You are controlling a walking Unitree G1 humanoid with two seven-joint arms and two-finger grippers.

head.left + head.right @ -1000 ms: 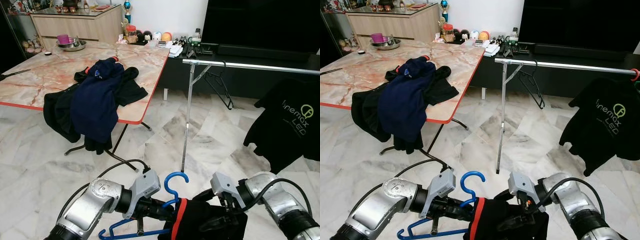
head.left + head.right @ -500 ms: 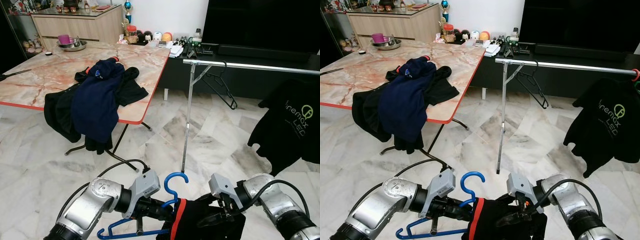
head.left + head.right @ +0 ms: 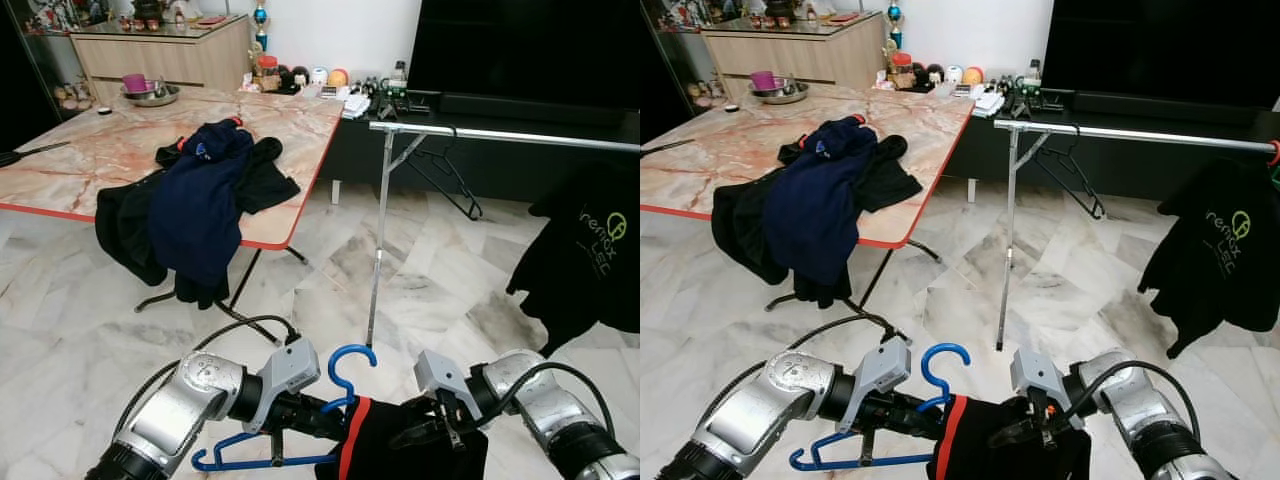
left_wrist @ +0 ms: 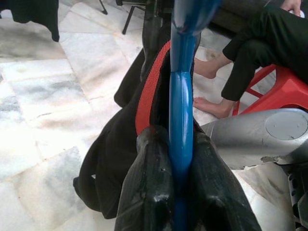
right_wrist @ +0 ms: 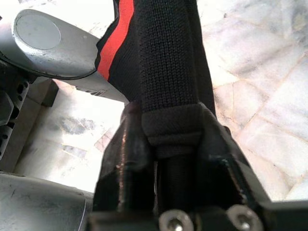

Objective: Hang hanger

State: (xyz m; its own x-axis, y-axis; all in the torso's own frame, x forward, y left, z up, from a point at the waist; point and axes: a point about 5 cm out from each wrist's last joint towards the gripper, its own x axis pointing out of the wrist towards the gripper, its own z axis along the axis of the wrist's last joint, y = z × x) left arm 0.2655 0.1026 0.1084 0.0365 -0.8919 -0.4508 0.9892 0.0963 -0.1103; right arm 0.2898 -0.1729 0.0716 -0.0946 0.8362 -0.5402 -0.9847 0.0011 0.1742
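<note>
A blue plastic hanger sits low in front of me, with my left gripper shut on its neck just under the hook. In the left wrist view the blue hanger runs between both fingers. A black garment with a red collar is only partly on the hanger. My right gripper is shut on a thick black knit fold of the garment. The silver clothes rail stands ahead to the right, above and beyond the hanger.
A black hanger and a black printed T-shirt hang on the rail. A marble-top table with a pile of dark clothes stands at left. A seated person's bare feet and a red stool lie beyond my right arm.
The whole picture has shifted a little, so the camera moved. Both grippers keep their hold; the hanger and garment stay low between the arms.
</note>
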